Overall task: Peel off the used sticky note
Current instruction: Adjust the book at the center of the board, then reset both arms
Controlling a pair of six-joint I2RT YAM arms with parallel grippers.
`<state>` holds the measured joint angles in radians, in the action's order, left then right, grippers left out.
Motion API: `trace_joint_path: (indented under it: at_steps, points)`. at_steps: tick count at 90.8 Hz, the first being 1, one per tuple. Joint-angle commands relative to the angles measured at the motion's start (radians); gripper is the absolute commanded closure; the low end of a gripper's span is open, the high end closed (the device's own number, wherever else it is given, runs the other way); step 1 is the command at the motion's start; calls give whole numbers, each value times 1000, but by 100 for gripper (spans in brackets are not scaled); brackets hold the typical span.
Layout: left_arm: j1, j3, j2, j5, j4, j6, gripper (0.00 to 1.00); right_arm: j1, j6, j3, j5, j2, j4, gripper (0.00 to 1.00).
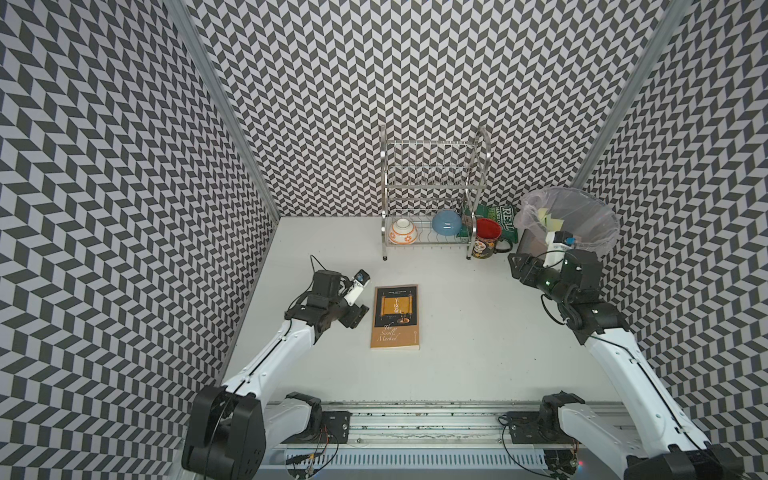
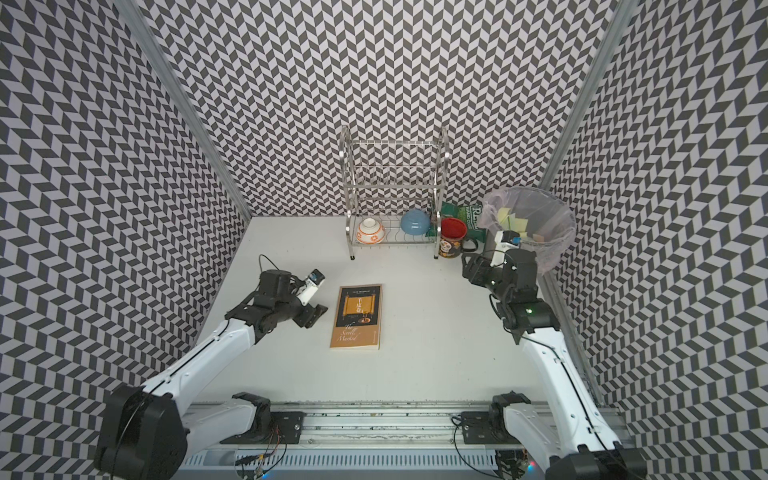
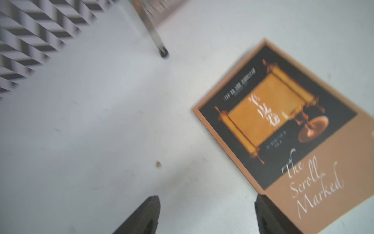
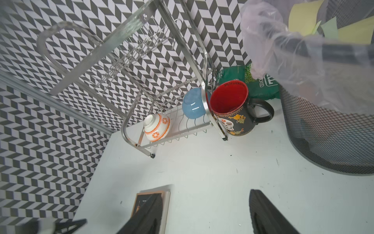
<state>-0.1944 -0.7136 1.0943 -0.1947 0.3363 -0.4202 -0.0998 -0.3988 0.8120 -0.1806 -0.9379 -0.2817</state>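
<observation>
A brown book [image 1: 395, 318] [image 2: 357, 318] lies flat mid-table, its cover [image 3: 283, 131] bare of any note. Several yellow sticky notes [image 1: 548, 220] [image 2: 515, 222] [image 4: 301, 18] lie inside the lined mesh bin [image 1: 598, 249] [image 4: 323, 141] at the back right; I cannot tell which is the used sticky note. My left gripper [image 1: 357, 313] [image 3: 206, 202] hovers just left of the book, open and empty. My right gripper [image 1: 517, 266] [image 4: 206, 194] hangs beside the bin's near side, open and empty. Part of the book [image 4: 167, 202] shows behind one of its fingers.
A steel dish rack [image 1: 432, 166] stands at the back, holding a white-orange bowl [image 1: 402, 231] and a blue bowl [image 1: 446, 222]. A black mug with a red inside [image 1: 486, 239] and a green bag [image 1: 505, 216] sit between rack and bin. Patterned walls close in on three sides.
</observation>
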Motion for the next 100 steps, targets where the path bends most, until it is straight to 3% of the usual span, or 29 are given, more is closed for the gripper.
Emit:
trace_joint_path:
  at_steps: [1, 3, 6, 11, 13, 25, 33, 51, 82, 89, 95, 100]
  points:
    - [98, 22, -90, -90, -148, 121, 14, -39, 81, -92, 129, 65, 143, 27]
    - [115, 47, -113, -98, -190, 143, 5, -50, 94, -126, 164, 72, 171, 27]
    - [134, 91, -139, -98, -276, 181, 1, -65, 114, -179, 208, 81, 227, 25]
    - [148, 172, -173, -74, -426, 204, 0, -84, 137, -272, 272, 97, 320, 3]
    - [149, 199, -181, -68, -474, 200, 0, -89, 138, -304, 297, 101, 351, 1]
    - [165, 358, -181, 8, -792, 223, 0, -116, 184, -459, 409, 133, 542, 0]
    - [187, 445, -149, -23, -971, 263, 0, -129, 242, -553, 424, 159, 705, 0]
    - [191, 608, 73, 58, -1501, 318, 0, -129, 324, -600, 387, 90, 831, 0]
    - [237, 537, 478, 57, -1779, 416, 0, -106, 381, -567, 465, -90, 1014, 0]
    - [236, 474, 441, 62, -1591, 412, 0, -74, 414, -556, 472, -164, 1076, 0]
    - [239, 471, 473, 69, -1639, 422, 0, -39, 418, -541, 455, -222, 1105, 0]
    - [237, 455, 452, 76, -1571, 419, 0, -10, 415, -540, 428, -272, 1161, 0]
